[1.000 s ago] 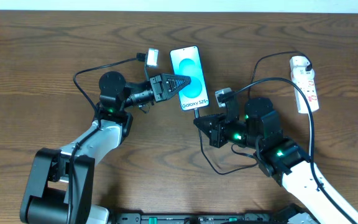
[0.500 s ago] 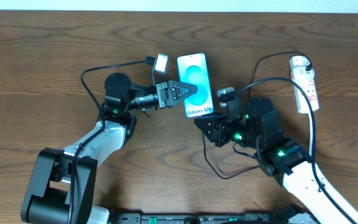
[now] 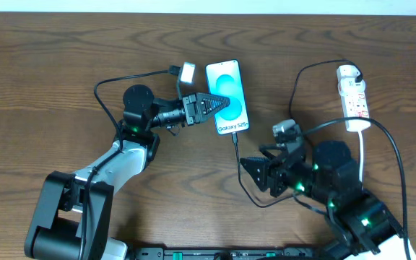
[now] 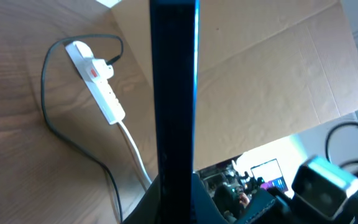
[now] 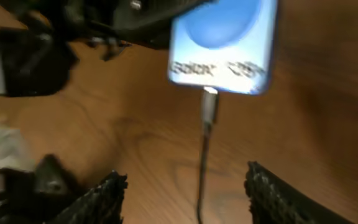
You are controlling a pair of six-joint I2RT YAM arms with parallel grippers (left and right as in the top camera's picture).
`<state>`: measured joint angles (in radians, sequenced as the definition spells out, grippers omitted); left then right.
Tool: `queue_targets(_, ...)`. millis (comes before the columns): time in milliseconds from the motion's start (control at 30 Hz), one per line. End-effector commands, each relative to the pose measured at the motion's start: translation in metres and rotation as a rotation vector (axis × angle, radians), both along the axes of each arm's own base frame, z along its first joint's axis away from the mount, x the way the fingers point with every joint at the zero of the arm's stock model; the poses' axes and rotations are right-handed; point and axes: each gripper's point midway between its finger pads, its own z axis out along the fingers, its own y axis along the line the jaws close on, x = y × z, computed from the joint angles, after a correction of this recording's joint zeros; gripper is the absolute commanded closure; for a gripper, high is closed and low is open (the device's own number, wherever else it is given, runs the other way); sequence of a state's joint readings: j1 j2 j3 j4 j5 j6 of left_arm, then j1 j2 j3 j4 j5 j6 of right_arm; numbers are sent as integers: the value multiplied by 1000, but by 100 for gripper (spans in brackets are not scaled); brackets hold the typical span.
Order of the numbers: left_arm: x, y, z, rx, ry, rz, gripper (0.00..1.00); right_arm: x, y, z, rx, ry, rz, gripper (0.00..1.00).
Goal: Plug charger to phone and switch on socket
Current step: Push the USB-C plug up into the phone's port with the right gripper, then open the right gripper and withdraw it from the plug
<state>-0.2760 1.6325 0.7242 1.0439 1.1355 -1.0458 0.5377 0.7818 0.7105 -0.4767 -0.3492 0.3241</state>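
Already plugged, phone [image 3: 227,76] in left end effector [image 3: 221,103]

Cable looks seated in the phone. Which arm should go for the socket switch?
Right. The right tool is open and empty, and the socket lies on that arm's side. The left tool is shut on the phone, farther from the socket.

Surface: I see a dark brown wooden table [image 3: 49,87], streaky grain, filling the overhead view | Far edge: a pale strip [image 3: 266,6] along the top — wall or floor, I can't tell | Left wrist view: a creased brown cardboard sheet [image 4: 272,81] stands behind the table | Beyond it: bright light and a small lit screen [image 4: 267,175], blurred
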Motion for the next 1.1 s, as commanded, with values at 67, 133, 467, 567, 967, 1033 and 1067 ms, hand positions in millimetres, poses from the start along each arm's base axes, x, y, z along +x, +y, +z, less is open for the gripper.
queue_targets(67,2,1,4,-2,-29,25,93,19,-6,-14,-141,-39,-161,37)
queue_targets(133,2,1,4,-1,-27,25,93,24,-1,-21,-164,-33,-191,40)
queue_targets(467,2,1,1,4,-6,24,93,43,33,-54,-245,-40,-245,56)
queue_targets(567,2,1,-7,17,37,23,93,47,31,-52,-237,-50,-271,73)
queue_targets(967,-3,-1,-9,23,51,-12,93,59,42,-27,-148,-133,-285,99)
queue_targets(1033,-7,-1,-9,23,51,-33,93,58,42,-28,-154,-129,-278,99)
queue_targets(1067,-9,-2,-9,23,50,-42,93,56,43,-31,-159,-118,-266,99)
